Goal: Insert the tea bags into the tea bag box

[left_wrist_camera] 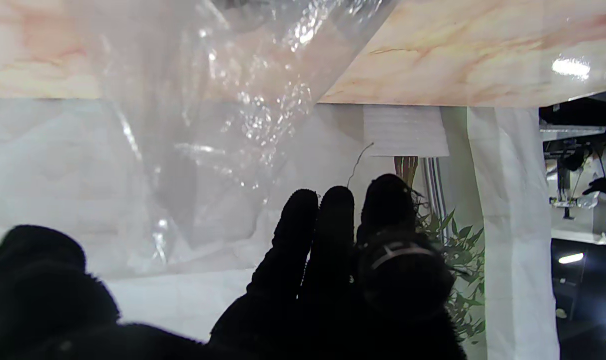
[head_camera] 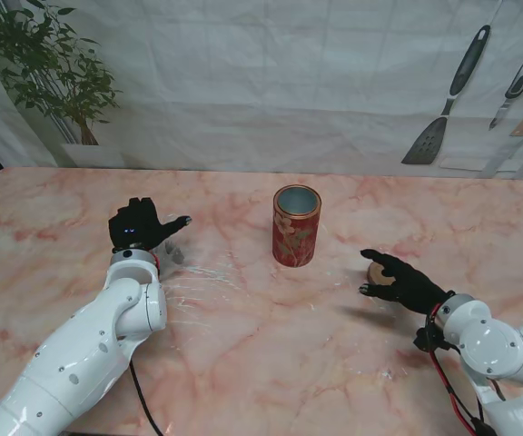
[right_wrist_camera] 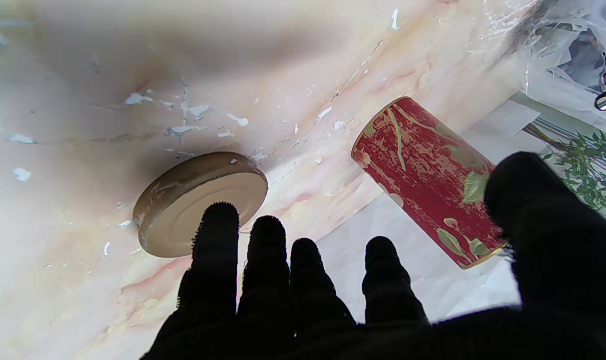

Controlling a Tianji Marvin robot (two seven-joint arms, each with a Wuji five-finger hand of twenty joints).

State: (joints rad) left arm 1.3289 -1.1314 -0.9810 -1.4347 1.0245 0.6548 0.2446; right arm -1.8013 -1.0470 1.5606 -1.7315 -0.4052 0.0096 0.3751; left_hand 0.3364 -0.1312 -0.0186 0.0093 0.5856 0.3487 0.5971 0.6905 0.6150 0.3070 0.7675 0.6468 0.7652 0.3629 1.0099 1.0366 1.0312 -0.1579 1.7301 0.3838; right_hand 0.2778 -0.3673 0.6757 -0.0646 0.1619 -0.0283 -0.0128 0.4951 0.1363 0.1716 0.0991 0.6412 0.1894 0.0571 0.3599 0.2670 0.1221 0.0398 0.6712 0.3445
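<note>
Two hands are working: left hand [head_camera: 141,225], fingers spread and empty, is hovering over the clear bag [head_camera: 189,272]; red tea box [head_camera: 296,226] is standing upright, lidless, to its right, right hand [head_camera: 405,281] spread nearer it.

A staged kitchen set in a lab or studio, not a real home; far beyond the left hand [head_camera: 137,223] a creased white cloth backdrop [head_camera: 271,100] hangs behind the pink marble-patterned table [head_camera: 271,345]; far beyond the right hand [head_camera: 405,281] a spatula [head_camera: 443,109] and other utensils hang flat on that cloth; a potted plant [head_camera: 53,68] stands beyond the left hand; past the curtain's edge the left wrist view shows dark workshop space with equipment [left_wrist_camera: 583,165].
</note>
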